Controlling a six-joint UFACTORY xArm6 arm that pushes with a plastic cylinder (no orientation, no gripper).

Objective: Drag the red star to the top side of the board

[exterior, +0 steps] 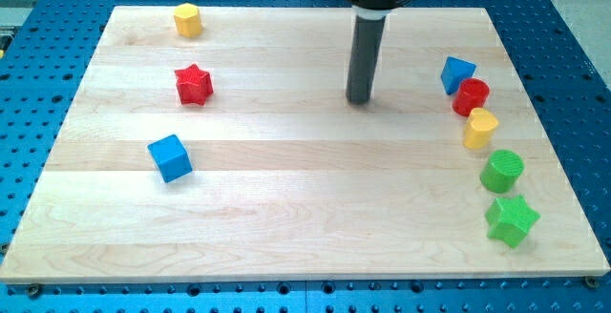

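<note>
Tip position: my tip (360, 100) is the lower end of a straight dark rod and rests on the wooden board (286, 218), slightly toward the view's right of the board's centre and in its upper half. No jaws exist on this rod, so a spread or pressed-together state does not apply; the tip touches no block.

Camera view, items listed relative to the tip:

1. The red star (194, 85) lies well apart from the tip toward the view's left, at nearly the same height in the view (marginally higher). It sits flat on the board, clear of every other block, and short of the board's top edge.
2. The yellow block (188, 20), roughly hexagonal, lies toward the view's upper left of the tip, close to the board's top edge and above the red star.
3. The blue cube (170, 157) lies toward the view's lower left of the tip, below the red star and apart from it.
4. A curved line of five blocks runs down the view's right of the tip. The blue block (457, 73) is nearest; the red cylinder (471, 96) sits just beside it, and the yellow block (480, 128) (shape unclear, possibly heart-like) follows just below.
5. The green cylinder (501, 171) and the green star (512, 220) lie toward the view's lower right of the tip, near the board's right edge.
</note>
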